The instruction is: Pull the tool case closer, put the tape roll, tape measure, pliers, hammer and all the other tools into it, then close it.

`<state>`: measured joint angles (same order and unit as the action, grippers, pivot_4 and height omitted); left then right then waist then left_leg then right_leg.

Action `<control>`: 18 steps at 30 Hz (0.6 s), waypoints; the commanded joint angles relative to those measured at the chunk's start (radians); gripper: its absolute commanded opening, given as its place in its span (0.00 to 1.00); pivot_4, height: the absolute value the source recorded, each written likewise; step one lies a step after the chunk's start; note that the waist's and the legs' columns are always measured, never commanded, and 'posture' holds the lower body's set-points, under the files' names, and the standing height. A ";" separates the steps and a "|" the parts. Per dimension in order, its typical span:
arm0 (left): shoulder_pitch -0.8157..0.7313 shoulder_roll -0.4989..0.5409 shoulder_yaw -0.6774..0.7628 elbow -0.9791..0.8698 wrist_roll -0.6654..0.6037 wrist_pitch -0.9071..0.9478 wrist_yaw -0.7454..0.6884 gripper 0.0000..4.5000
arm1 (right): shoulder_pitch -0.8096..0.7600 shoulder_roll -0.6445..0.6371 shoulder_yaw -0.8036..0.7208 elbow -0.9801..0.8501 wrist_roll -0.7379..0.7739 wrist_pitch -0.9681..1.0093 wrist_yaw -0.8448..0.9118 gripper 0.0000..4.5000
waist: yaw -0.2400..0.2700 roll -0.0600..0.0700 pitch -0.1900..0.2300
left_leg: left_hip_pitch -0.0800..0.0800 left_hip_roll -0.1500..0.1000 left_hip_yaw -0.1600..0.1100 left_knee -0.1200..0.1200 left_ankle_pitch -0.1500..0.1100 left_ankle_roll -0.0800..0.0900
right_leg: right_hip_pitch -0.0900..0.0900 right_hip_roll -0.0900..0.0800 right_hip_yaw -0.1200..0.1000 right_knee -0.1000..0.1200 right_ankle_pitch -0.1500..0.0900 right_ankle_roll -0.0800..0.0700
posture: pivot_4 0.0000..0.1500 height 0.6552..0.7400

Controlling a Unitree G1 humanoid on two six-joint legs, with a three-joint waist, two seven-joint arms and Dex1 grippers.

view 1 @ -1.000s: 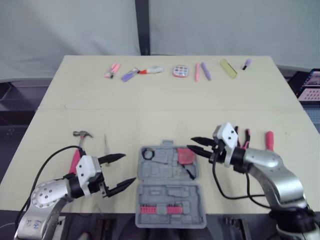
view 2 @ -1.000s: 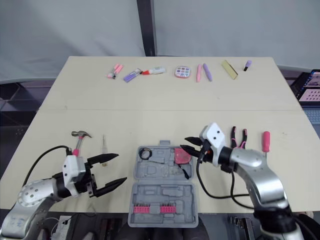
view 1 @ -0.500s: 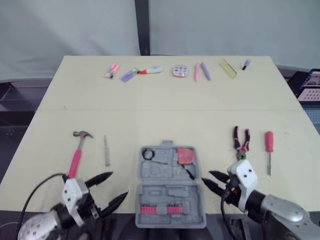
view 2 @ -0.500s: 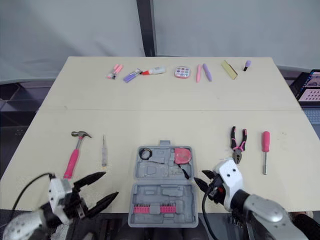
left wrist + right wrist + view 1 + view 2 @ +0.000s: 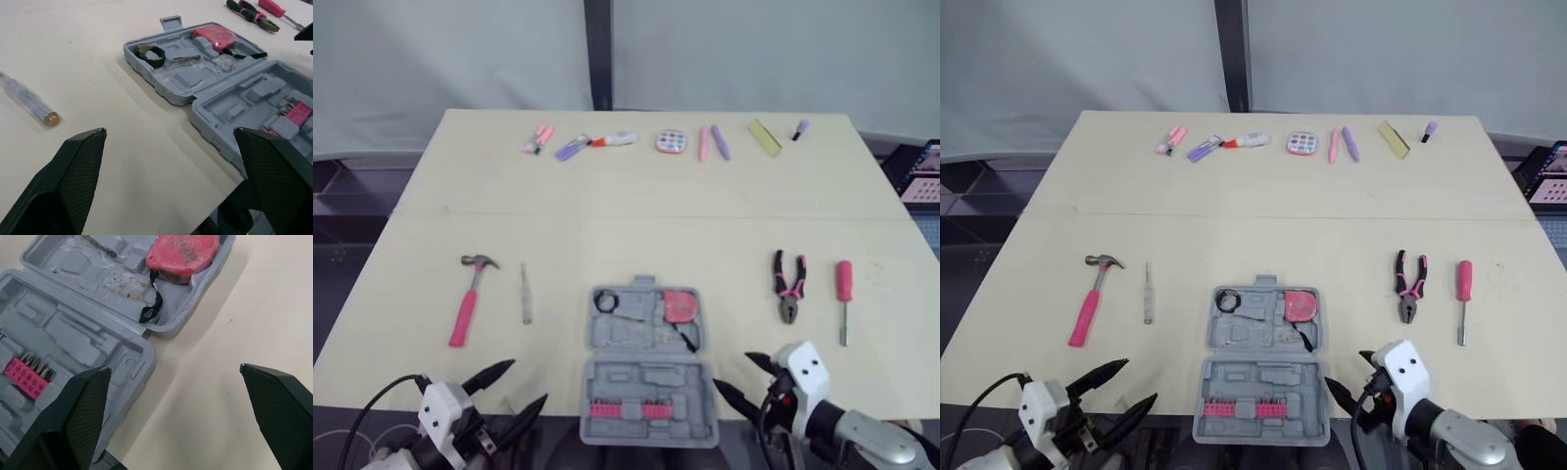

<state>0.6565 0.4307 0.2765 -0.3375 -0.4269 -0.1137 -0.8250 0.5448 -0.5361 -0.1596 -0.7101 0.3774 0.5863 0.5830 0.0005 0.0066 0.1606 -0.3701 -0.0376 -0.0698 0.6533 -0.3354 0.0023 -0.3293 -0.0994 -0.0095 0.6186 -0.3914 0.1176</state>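
i am judging the job partly done: the tool case (image 5: pixel 646 362) is sitting open at the near edge of the bench (image 5: pixel 626 215), with the tape roll (image 5: pixel 605 302) and tape measure (image 5: pixel 679 305) lying inside. the hammer (image 5: pixel 466 305) is waiting toward the left edge, and the pliers (image 5: pixel 789 291) and pink screwdriver (image 5: pixel 843 294) toward the right. the left gripper (image 5: pixel 529 382) and right gripper (image 5: pixel 731 370) are hovering wide and empty, and a grey curtain (image 5: pixel 460 49) is hanging behind the pale bench.
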 commanded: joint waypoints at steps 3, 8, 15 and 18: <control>-0.069 0.055 -0.010 -0.020 -0.022 -0.009 -0.059 1.00 | 0.012 0.005 -0.002 0.005 0.003 -0.035 0.002 0.99 | 0.001 0.000 0.000 | 0.000 0.000 0.000 0.000 0.000 0.000 | 0.000 0.000 0.000 0.000 0.000 0.000 | 1.00 1.00; -0.229 0.179 -0.074 -0.098 -0.056 0.058 -0.153 1.00 | 0.018 0.044 -0.016 0.016 -0.019 -0.053 -0.055 0.99 | 0.004 0.001 -0.001 | 0.001 0.000 -0.003 0.000 0.000 -0.001 | 0.002 0.000 0.000 0.003 0.000 0.000 | 1.00 1.00; -0.374 0.236 -0.127 -0.122 -0.069 0.143 -0.168 1.00 | 0.012 0.131 -0.048 0.006 -0.053 -0.063 -0.174 0.99 | -0.006 0.002 0.000 | 0.002 0.000 -0.002 -0.001 0.000 -0.001 | 0.001 0.002 0.000 0.006 0.000 0.000 | 1.00 1.00; -0.428 0.250 -0.143 -0.139 -0.074 0.191 -0.160 1.00 | -0.030 0.178 -0.081 -0.007 -0.055 -0.033 -0.252 0.99 | -0.003 0.002 0.000 | 0.002 0.000 -0.002 -0.001 0.000 -0.001 | 0.001 0.001 0.000 0.008 0.000 0.000 | 1.00 1.00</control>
<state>0.2471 0.6699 0.1364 -0.4283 -0.4759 0.0599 -0.9856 0.5274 -0.3720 -0.2066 -0.6785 0.3299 0.5502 0.3811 -0.0030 0.0084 0.1603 -0.3678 -0.0378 -0.0721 0.6527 -0.3350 0.0015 -0.3286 -0.0981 -0.0094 0.6263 -0.3914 0.1176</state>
